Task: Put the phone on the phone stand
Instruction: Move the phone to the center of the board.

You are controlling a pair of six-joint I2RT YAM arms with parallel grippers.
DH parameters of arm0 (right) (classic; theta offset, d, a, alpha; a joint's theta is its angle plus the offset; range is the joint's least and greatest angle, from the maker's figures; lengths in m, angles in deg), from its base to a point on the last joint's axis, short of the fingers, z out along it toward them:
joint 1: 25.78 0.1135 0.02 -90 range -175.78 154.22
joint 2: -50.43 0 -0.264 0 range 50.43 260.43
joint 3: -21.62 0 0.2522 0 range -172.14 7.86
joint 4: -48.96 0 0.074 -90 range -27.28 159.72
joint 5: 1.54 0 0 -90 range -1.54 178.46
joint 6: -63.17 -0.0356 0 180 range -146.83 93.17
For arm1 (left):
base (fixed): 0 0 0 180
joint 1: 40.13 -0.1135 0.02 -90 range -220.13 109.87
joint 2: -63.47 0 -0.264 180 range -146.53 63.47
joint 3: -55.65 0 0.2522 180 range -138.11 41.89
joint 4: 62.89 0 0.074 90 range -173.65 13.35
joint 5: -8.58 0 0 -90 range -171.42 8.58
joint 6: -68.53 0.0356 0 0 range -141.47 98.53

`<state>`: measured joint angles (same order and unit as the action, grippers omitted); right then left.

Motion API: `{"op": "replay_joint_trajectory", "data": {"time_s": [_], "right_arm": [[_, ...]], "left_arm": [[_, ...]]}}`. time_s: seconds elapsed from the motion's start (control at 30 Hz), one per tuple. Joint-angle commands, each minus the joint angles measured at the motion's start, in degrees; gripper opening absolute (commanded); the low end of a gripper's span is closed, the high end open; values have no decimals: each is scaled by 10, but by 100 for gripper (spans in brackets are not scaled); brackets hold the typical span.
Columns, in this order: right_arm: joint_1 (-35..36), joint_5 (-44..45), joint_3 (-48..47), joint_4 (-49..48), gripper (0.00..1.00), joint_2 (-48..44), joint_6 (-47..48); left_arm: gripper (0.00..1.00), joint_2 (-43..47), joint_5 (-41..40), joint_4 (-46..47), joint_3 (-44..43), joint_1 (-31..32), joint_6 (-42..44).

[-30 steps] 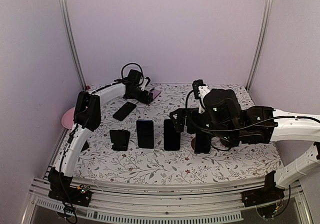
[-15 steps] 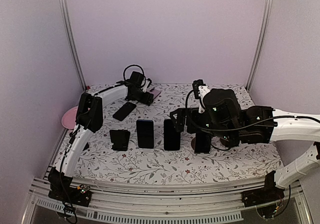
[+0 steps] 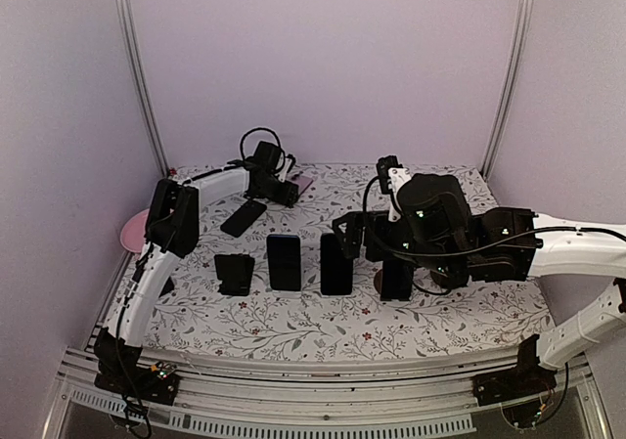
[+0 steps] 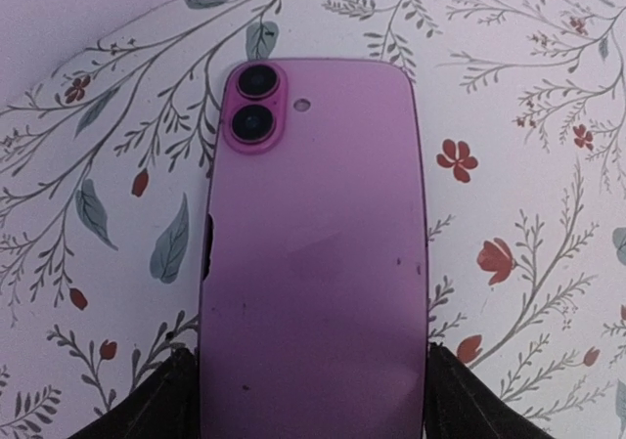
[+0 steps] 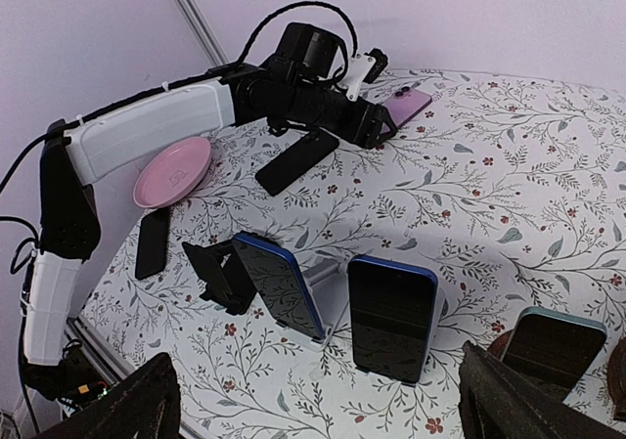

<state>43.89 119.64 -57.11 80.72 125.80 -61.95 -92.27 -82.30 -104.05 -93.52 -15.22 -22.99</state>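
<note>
Far left of the top view there's a pink plate [image 3: 132,232] hanging over the table edge, and I can't see anything on it.

The action is up at the back, left of centre. The left gripper [image 4: 311,405] is down over the pink phone [image 4: 313,253], which lies flat on the floral cloth with its camera side up. The fingers [image 4: 147,410] sit either side of it, right at its long edges. They're already pinching it, not just framing it. So I'd call this the grab step, with nothing lifted yet.

In front of that is a black phone [image 3: 243,217] lying flat, then the row of stands across the middle. The leftmost phone stand [image 3: 234,273] is bare. The next three hold a blue-edged phone [image 3: 285,262], a dark phone [image 3: 335,263] and a third phone [image 3: 396,279].

On the right, the right gripper [image 5: 328,405] hangs over that row, spread wide and holding nothing.

My guess at the next move: keep a firm squeeze on the pink phone, lift it, carry it forward to the bare stand and tip it upright into the cradle without clipping the blue-edged one beside it.
</note>
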Motion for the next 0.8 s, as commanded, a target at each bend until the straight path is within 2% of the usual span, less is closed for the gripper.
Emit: {"op": "replay_joint_trajectory", "data": {"time_s": [0.0, 0.43, 0.7, 0.77], "right_arm": [[-3, 4, 6, -6, 99, -14, -6], [-3, -18, 28, -39, 99, -25, -7], [-2, -38, 34, -57, 99, -26, -5], [-1, -40, 36, -62, 99, -26, -6]], "left_arm": [[62, 33, -19, -41, 79, -2, -21], [61, 181, -26, 47, 353, -16, -42], [59, 238, -36, 64, 461, -54, -48], [58, 256, -16, 67, 485, -64, -55]]}}
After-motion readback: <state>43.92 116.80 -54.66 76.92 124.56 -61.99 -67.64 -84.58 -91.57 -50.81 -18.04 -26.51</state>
